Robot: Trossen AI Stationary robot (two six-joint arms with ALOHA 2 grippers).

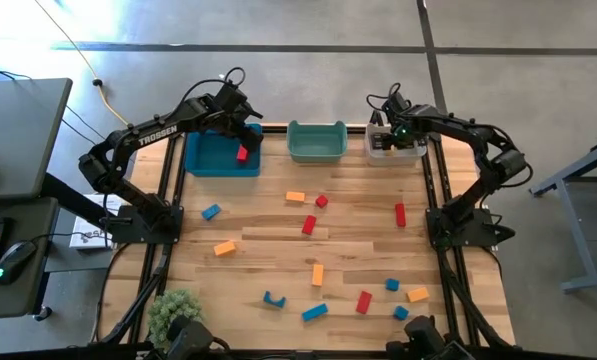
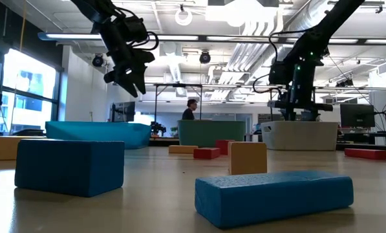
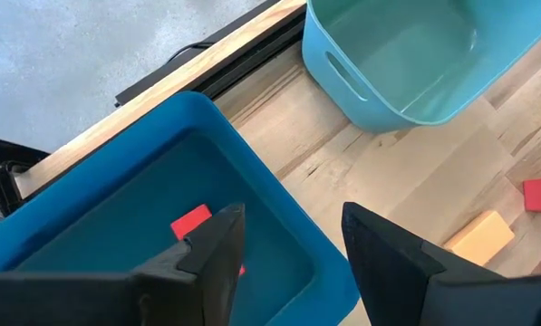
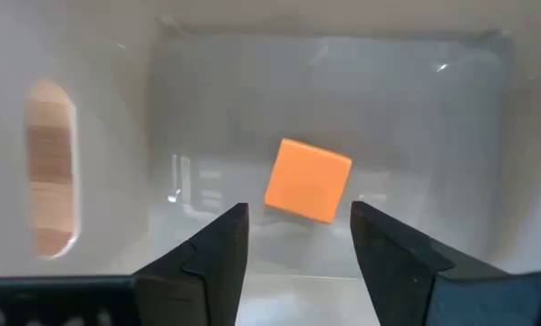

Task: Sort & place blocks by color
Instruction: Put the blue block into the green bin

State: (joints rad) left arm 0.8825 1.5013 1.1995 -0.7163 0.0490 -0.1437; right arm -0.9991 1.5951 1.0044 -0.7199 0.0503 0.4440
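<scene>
In the high view, the left gripper (image 1: 246,128) sits at upper centre-left of the frame, above the right-hand edge of the blue bin (image 1: 206,157). Its fingers (image 3: 217,244) are spread apart and hold nothing. One red block (image 1: 242,153) lies inside the blue bin, near its right wall.

At upper centre stands the teal bin (image 1: 317,143); no block shows in it.

To its right, the right gripper (image 1: 386,122) is positioned over the white bin (image 1: 393,148). The right wrist view shows its fingers (image 4: 217,240) parted and empty, with an orange cube (image 4: 307,180) tilted on the bin floor between and beyond them.

The remaining blocks are scattered on the wooden table (image 1: 268,255), across the middle and lower frame. From left to right:
- a blue block (image 1: 211,211);
- an orange bar (image 1: 224,247);
- a blue arch (image 1: 273,299);
- an orange bar (image 1: 295,196);
- a red bar (image 1: 309,225);
- a blue bar (image 1: 314,312);
- an orange bar (image 1: 318,274);
- a red cube (image 1: 321,201);
- a red bar (image 1: 364,301);
- a blue cube (image 1: 392,285);
- a red bar (image 1: 400,214);
- a blue cube (image 1: 400,312);
- an orange block (image 1: 417,294).
</scene>
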